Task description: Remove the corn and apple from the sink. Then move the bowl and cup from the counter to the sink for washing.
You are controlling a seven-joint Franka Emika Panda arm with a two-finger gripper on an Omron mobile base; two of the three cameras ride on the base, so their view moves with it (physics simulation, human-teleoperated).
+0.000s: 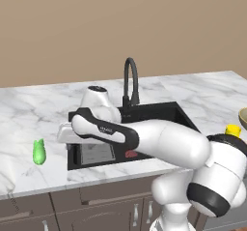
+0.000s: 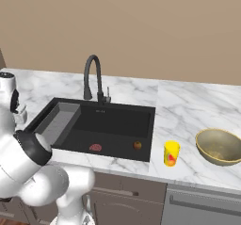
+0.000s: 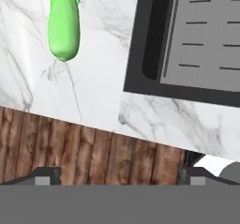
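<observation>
The corn [image 1: 39, 152] lies on the counter [image 1: 29, 119] left of the sink [image 2: 117, 123], its top cut off in the hand view. The arm hides much of the basin from the left. The apple [image 2: 137, 145] sits on the sink floor. The gripper [image 3: 120, 176], fingers spread wide, holds nothing. The cup [image 2: 171, 153] and bowl [image 2: 219, 146] stand on the counter to the right.

A bright green corn cob [image 1: 39, 152] in its husk lies on the white marble counter [image 1: 29, 114], left of the black sink [image 2: 117, 123], near the front edge. A tiny brownish apple [image 2: 137, 145] sits inside the sink by its front right corner. Right of the sink, a small yellow cup [image 2: 171, 153] with a red mark stands upright near the counter's front edge, beside a wide tan bowl [image 2: 219, 147].
</observation>
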